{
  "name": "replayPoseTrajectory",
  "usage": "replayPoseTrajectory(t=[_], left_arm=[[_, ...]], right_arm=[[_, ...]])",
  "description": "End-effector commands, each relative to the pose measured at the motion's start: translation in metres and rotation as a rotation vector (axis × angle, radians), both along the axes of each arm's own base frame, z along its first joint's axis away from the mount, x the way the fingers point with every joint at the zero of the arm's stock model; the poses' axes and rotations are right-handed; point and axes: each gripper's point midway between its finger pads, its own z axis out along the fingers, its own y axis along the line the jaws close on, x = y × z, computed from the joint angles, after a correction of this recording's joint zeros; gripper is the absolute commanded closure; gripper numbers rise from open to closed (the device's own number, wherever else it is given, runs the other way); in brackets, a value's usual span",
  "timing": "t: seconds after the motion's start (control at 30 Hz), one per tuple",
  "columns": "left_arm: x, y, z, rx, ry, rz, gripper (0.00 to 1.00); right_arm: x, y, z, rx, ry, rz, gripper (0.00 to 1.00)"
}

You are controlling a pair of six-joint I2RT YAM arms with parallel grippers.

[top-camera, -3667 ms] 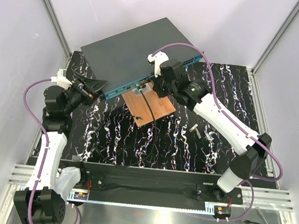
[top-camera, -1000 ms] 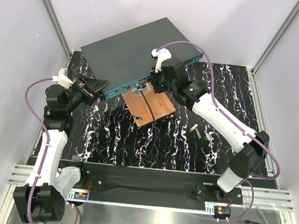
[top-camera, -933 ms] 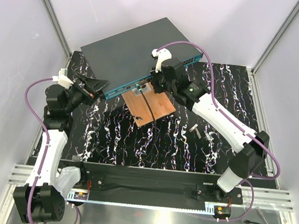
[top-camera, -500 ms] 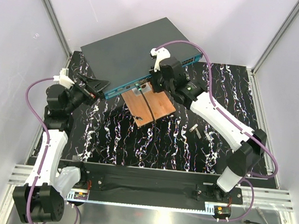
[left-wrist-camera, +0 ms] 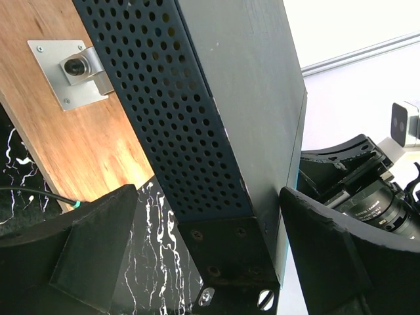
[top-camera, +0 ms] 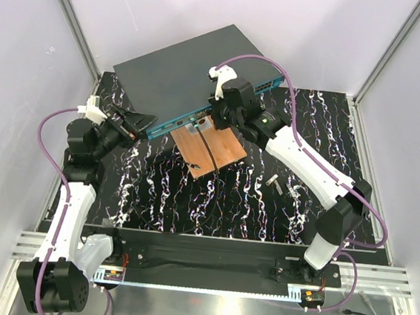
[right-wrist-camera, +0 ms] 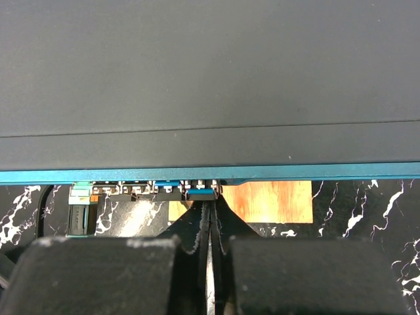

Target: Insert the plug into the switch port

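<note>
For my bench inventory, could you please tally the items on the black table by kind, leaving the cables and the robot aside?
Switch: 1
Wooden board: 1
Small metal pieces: 2
Total: 4

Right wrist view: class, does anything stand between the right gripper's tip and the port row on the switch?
Nothing visible does. The shut right gripper points straight at the port row on the switch, its tip right at that row. The wooden board lies lower, beneath the front edge, not between them.
</note>
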Motion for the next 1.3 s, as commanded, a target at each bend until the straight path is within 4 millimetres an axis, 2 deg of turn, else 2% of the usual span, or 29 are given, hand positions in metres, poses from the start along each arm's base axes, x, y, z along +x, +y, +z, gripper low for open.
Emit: replayPoseTrajectory(t=[0.0,0.07,0.1,0.17,0.2,0.27,0.3,0.33,0.4,0.43,0.53,0.63,0.67,0.7,0.77,0.97,1.07,1.2,1.23,1.27], left_arm=[[0.002,0.000,0.012,0.032,-0.041,-0.003,0.04],[0.001,0.001,0.018,0.055,-0.054,-0.005,0.03],[0.001,0.001,0.021,0.062,-0.065,-0.005,0.02],[0.000,0.003,0.021,0.063,-0.057,0.002,0.01],[-0.001,0.007,0.022,0.062,-0.062,0.018,0.01],[-0.001,0.012,0.020,0.052,-0.053,0.037,0.01],[-0.001,0.018,0.019,0.046,-0.053,0.056,0.01],[0.000,0.022,0.019,0.038,-0.052,0.065,0.01],[-0.001,0.028,0.023,0.038,-0.062,0.076,0.01],[0.001,0.037,0.025,0.040,-0.066,0.099,0.01],[0.002,0.052,0.034,0.064,-0.085,0.126,0.01],[0.002,0.066,0.043,0.107,-0.088,0.151,0.01],[0.002,0.068,0.046,0.115,-0.095,0.151,0.01],[0.003,0.074,0.048,0.127,-0.101,0.168,0.01],[0.002,0.079,0.056,0.156,-0.122,0.181,0.01],[-0.002,0.082,0.077,0.218,-0.198,0.182,0.01],[-0.005,0.078,0.090,0.259,-0.252,0.165,0.01],[-0.009,0.075,0.106,0.313,-0.317,0.143,0.01],[-0.010,0.074,0.110,0.334,-0.337,0.139,0.01],[-0.011,0.073,0.113,0.347,-0.352,0.135,0.01]], right_arm=[[0.024,0.018,0.076,0.188,-0.231,0.016,0.94],[0.015,0.007,0.074,0.160,-0.223,0.021,0.89],[0.011,0.003,0.062,0.124,-0.209,0.033,0.83],[0.002,-0.014,0.062,0.101,-0.204,0.031,0.78],[-0.003,-0.019,0.048,0.077,-0.178,0.045,0.72],[-0.012,-0.036,0.049,0.076,-0.164,0.041,0.68],[-0.015,-0.043,0.036,0.056,-0.140,0.041,0.66],[-0.020,-0.051,0.042,0.064,-0.144,0.041,0.63],[-0.022,-0.069,0.027,0.039,-0.100,0.023,0.59],[-0.025,-0.077,0.028,0.040,-0.093,0.020,0.57],[-0.029,-0.108,0.011,-0.007,-0.027,0.022,0.55],[-0.038,-0.139,-0.014,-0.082,0.057,0.031,0.48],[-0.048,-0.149,-0.032,-0.134,0.110,0.058,0.42],[-0.051,-0.159,-0.040,-0.159,0.132,0.056,0.39],[-0.061,-0.179,-0.057,-0.220,0.172,0.059,0.38],[-0.102,-0.227,-0.131,-0.378,0.403,0.057,0.41],[-0.107,-0.249,-0.153,-0.415,0.456,0.040,0.43],[-0.102,-0.278,-0.182,-0.490,0.542,-0.017,0.47],[-0.102,-0.281,-0.195,-0.505,0.593,-0.018,0.48],[-0.101,-0.285,-0.198,-0.516,0.619,-0.026,0.49]])
